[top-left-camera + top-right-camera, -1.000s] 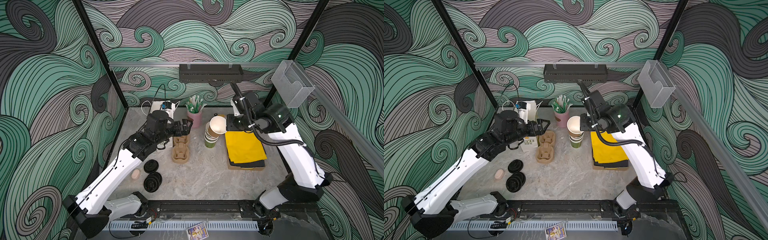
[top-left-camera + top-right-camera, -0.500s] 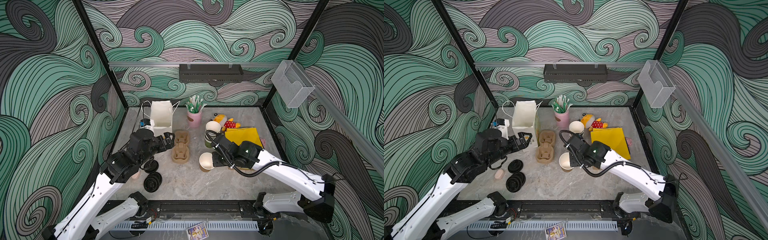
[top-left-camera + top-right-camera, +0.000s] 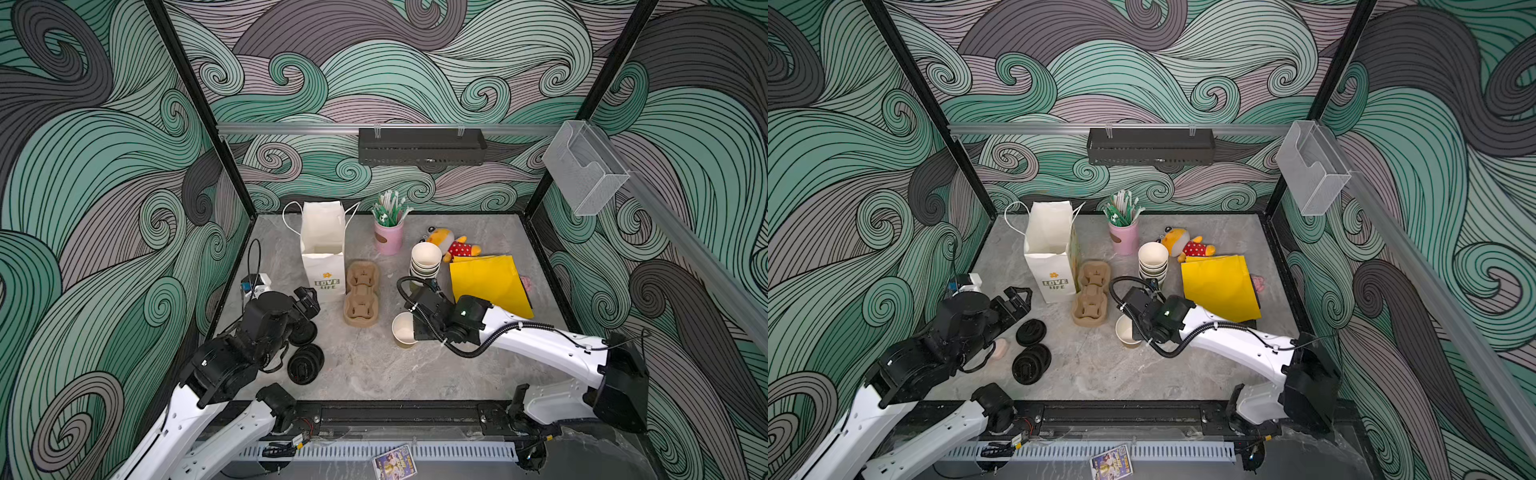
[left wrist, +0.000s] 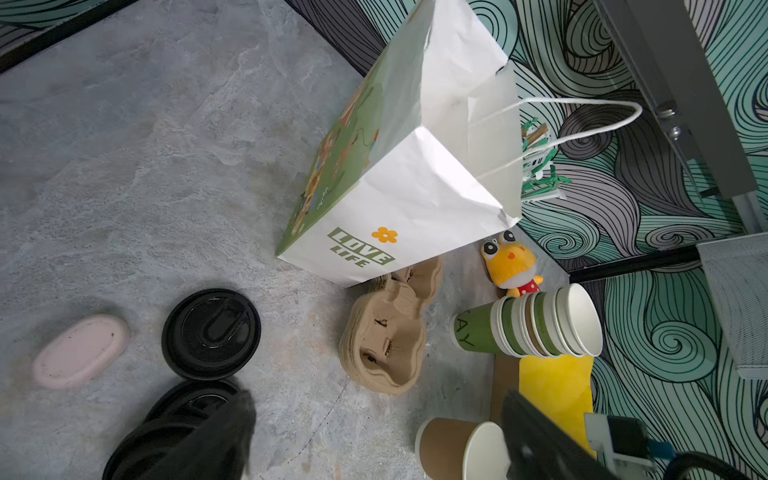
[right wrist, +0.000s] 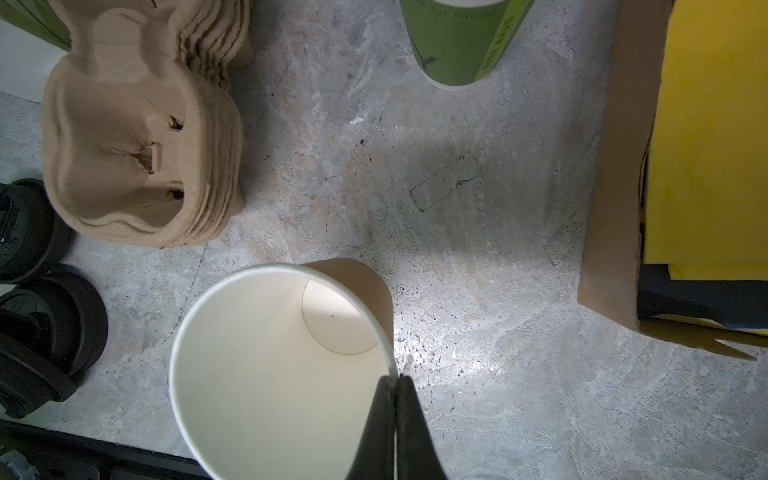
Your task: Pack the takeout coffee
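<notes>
A brown paper cup of the takeout coffee, white inside and with no lid on it, sits upright at mid-table, at or just above the surface. My right gripper is shut on its rim, one finger inside and one outside. My left gripper hangs open and empty over the loose black lids at the left. The brown cup also shows in the left wrist view.
A white paper bag stands open at the back left, a stack of cardboard cup carriers beside it. Behind my right gripper stand the stack of lidless cups, a yellow sheet pile, a plush toy and a pink straw holder.
My right arm has come down from beside the cup stack to mid-table with the brown cup in its grip. My left arm has pulled back from the carriers toward the lids.
</notes>
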Action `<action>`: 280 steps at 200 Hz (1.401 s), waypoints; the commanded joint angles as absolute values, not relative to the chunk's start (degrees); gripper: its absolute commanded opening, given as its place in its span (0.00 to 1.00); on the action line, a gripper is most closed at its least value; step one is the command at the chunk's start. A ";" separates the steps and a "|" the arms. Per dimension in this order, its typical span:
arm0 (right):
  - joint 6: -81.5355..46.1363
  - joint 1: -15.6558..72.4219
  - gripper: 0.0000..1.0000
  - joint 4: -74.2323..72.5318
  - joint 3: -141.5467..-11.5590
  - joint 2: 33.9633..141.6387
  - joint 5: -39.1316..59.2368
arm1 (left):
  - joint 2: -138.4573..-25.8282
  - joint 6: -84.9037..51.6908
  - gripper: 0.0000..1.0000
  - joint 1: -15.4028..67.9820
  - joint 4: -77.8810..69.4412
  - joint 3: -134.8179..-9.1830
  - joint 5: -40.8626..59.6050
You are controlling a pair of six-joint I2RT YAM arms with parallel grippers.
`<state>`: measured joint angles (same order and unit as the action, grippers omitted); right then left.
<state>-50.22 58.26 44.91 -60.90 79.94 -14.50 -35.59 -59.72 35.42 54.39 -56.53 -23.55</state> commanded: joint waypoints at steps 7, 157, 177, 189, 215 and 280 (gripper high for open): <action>-52.38 58.43 0.00 44.59 -60.21 80.59 -16.64 | -35.16 -62.02 0.94 34.95 56.18 -55.95 -25.22; -54.09 58.34 0.20 45.47 -58.07 80.80 -17.80 | -35.66 -63.12 0.98 34.89 55.54 -53.44 -23.99; -53.81 58.36 0.32 47.38 -59.77 79.28 -18.49 | -35.74 -61.68 0.98 34.89 54.84 -53.53 -23.07; -53.09 58.30 0.41 49.74 -61.87 77.76 -19.12 | -36.17 -59.75 0.98 34.91 53.75 -53.85 -21.80; -49.16 58.28 0.51 55.66 -68.93 74.41 -19.43 | -38.83 -56.18 0.98 34.89 54.88 -56.01 -18.22; -43.41 52.78 0.57 60.28 -73.55 67.82 -16.72 | -51.39 -55.13 0.88 34.93 74.37 -61.50 -6.02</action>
<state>-47.37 55.92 55.68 -72.42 68.20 -17.04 -46.74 -55.96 35.40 60.97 -57.78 -12.93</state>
